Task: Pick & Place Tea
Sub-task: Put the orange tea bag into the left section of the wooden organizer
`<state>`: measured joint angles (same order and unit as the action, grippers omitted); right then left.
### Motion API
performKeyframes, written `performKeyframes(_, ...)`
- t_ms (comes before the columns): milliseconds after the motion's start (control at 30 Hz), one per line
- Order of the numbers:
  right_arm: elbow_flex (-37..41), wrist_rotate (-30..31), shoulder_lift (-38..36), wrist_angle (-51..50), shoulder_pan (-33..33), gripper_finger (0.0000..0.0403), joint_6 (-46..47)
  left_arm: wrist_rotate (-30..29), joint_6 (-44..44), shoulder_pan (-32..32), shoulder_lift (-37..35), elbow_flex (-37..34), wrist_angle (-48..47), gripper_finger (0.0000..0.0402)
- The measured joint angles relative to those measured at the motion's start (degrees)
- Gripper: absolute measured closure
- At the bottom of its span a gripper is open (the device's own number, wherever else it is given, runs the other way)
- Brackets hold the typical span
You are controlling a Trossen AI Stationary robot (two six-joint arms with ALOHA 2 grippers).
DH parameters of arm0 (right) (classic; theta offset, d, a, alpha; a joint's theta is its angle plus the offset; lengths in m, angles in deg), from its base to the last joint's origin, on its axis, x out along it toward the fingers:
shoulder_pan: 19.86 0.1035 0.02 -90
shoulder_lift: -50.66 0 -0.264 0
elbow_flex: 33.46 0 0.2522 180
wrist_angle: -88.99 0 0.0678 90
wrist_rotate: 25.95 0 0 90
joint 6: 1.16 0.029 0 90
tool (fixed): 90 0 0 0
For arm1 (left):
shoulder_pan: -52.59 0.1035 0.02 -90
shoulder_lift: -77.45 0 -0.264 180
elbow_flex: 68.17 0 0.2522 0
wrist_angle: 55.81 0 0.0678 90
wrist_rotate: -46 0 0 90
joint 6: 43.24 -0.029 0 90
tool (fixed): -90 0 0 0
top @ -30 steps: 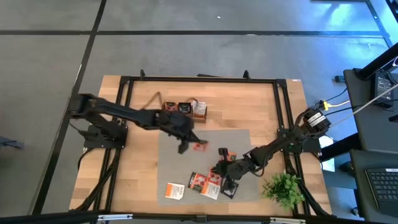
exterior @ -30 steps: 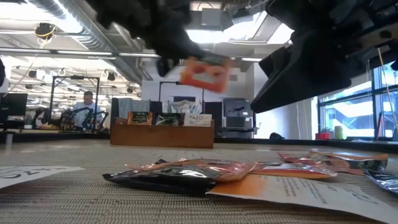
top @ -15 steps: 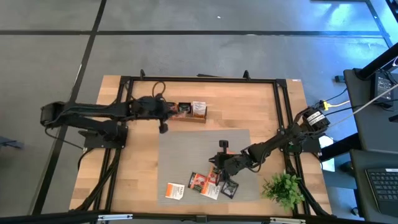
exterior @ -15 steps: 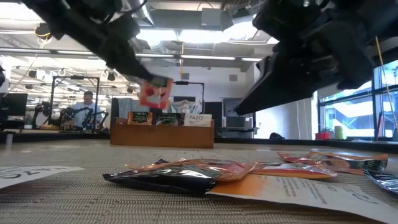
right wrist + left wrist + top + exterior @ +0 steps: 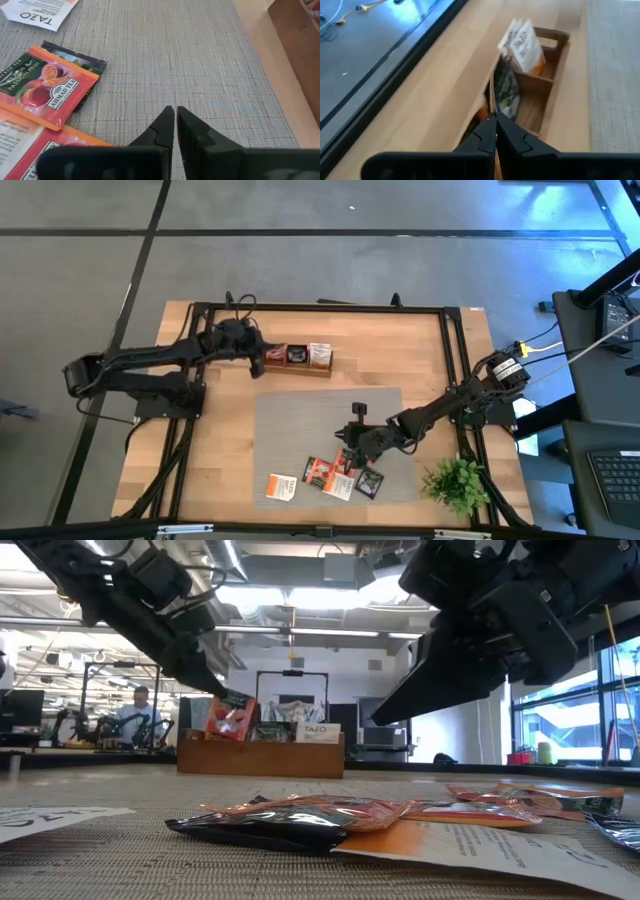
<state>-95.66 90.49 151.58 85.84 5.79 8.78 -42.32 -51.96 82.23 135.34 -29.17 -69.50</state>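
"TAZO" on white sachet (image 5: pixel 39 15); "AHMAD TEA" on orange sachet (image 5: pixel 42 85).

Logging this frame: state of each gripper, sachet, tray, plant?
left gripper: shut on orange sachet, over the tray's left end
orange sachet: held upright, at the tray's left end, not released
right gripper: shut, empty, above the mat
wooden tray: sachets standing in its compartments
loose sachets: lying flat on the mat
white sachet: flat, apart from the others
plant: upright, near right corner
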Motion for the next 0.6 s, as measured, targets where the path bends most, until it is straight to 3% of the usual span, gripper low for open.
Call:
performKeyframes(333, 0.0, 0.0, 0.0, -0.3, 0.0, 0.0377, 0.0, 2.7, 1.0, 3.2, 1.0, 0.0, -0.3, 0.0399)
performKeyframes(600, 0.0, 0.0, 0.0, -0.4, 0.0, 0.0377, 0.0, -5.2, 1.4, 3.2, 4.9, 0.0, -0.3, 0.0399)
